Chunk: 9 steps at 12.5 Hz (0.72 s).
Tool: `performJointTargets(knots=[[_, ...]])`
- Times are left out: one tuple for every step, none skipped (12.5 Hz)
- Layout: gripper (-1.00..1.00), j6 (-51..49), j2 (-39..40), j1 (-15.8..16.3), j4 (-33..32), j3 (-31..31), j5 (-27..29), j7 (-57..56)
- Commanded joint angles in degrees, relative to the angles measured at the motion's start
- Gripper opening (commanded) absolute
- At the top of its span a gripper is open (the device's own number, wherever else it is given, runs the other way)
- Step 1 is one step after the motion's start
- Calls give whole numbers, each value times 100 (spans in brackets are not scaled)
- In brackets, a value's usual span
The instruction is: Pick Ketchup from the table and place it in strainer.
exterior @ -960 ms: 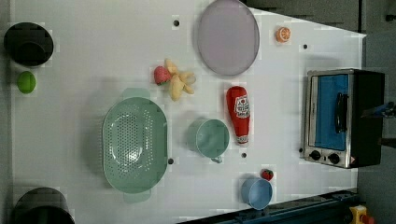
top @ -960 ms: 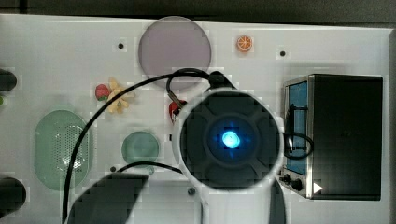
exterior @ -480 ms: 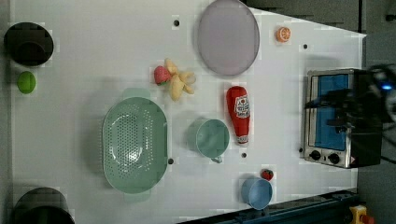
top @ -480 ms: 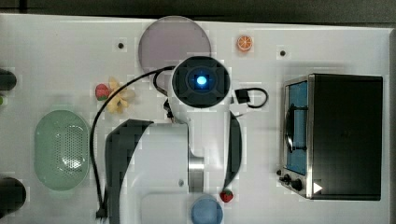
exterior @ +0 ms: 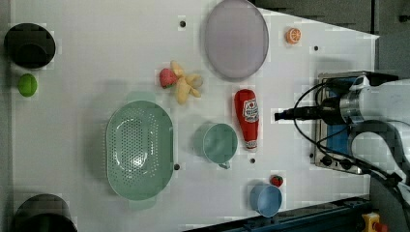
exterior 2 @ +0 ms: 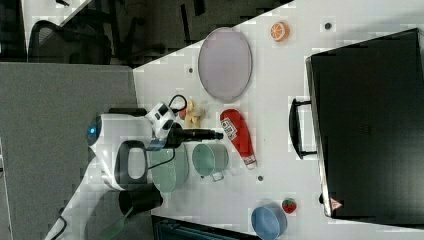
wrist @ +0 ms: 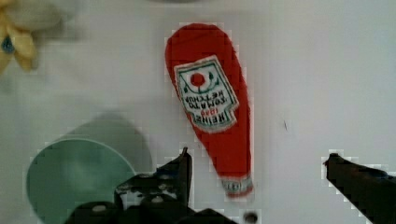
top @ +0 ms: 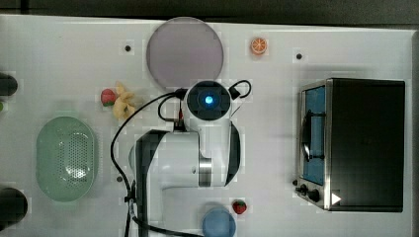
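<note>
Ketchup: red squeeze bottle tapering to a white cap, lying flat on the white worktop, label up, cap pointing toward the left view's bottom edge
Ketchup neighbours: small round green cup just beside its cap end on the left view's left; large round grey-lilac plate near its broad end; red strawberry with a yellow banana bunch further to the left view's left
Hand: black two-fingered hand spread wide above the bottle's cap end, one fingertip on either side of the neck, holding nothing; in the right view it hangs over the gap between cup and bottle
Strainer: pale green oval plastic basket with a perforated dotted bottom, well apart from the bottle, beyond the cup on the left view's left, nothing in it
Arm: white Franka arm reaching over the middle of the worktop
Further out: black toaster oven at the top view's right; small blue bowl with another strawberry beside it; orange slice near the far edge
</note>
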Motion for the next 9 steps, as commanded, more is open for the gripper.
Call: performJointTargets(knots=[[100, 651, 199, 25, -213, 9, -8, -1108], [100, 902, 346, 28, -298, 9, -8, -1107], [100, 1173, 504, 32, -371, 9, -8, -1108], [100, 1426, 666, 33, -441, 8, -8, -1103], [100, 1639, 828, 33, -505, 5, -8, -1100], [100, 1813, 984, 34, -559, -5, -8, -1098], [100, 1977, 1136, 33, -594, -17, -8, -1092], [100, 2165, 1282, 34, -618, -20, -14, -1093], [100, 2365, 1426, 35, -634, -21, -15, -1092]])
